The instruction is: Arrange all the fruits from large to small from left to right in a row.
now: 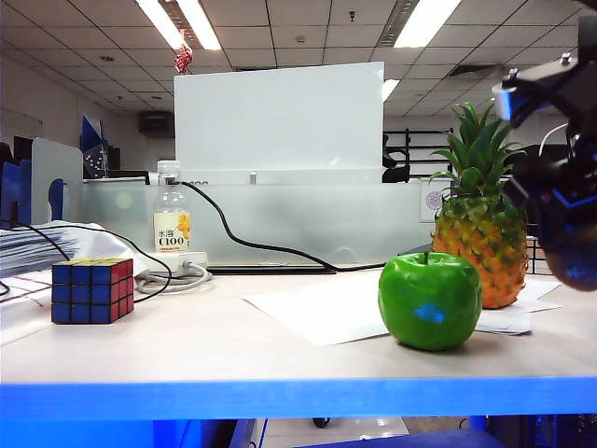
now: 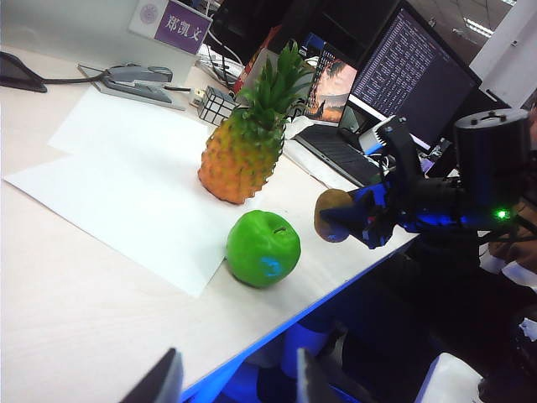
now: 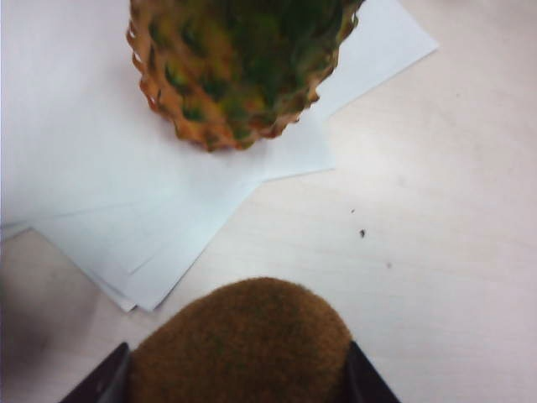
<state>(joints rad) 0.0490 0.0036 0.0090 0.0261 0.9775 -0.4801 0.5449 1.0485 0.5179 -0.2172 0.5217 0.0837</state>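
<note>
Three fruits for you: kiwi (image 3: 243, 340) pinched in right gripper (image 2: 352, 220), up in air over table (image 1: 187, 345), right of apple (image 1: 430, 301). Apple sits near front edge beside paper (image 2: 126, 185). Pineapple (image 1: 478, 229) stands upright just behind apple, on paper. Left gripper (image 2: 231, 382) hangs back over table, jaws spread, holding nothing. Cube (image 1: 91, 289) far left.

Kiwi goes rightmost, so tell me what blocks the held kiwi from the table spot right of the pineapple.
Nothing visible does. The right gripper holds the kiwi in the air beside the pineapple; the table below it is bare. The apple sits apart.
</note>
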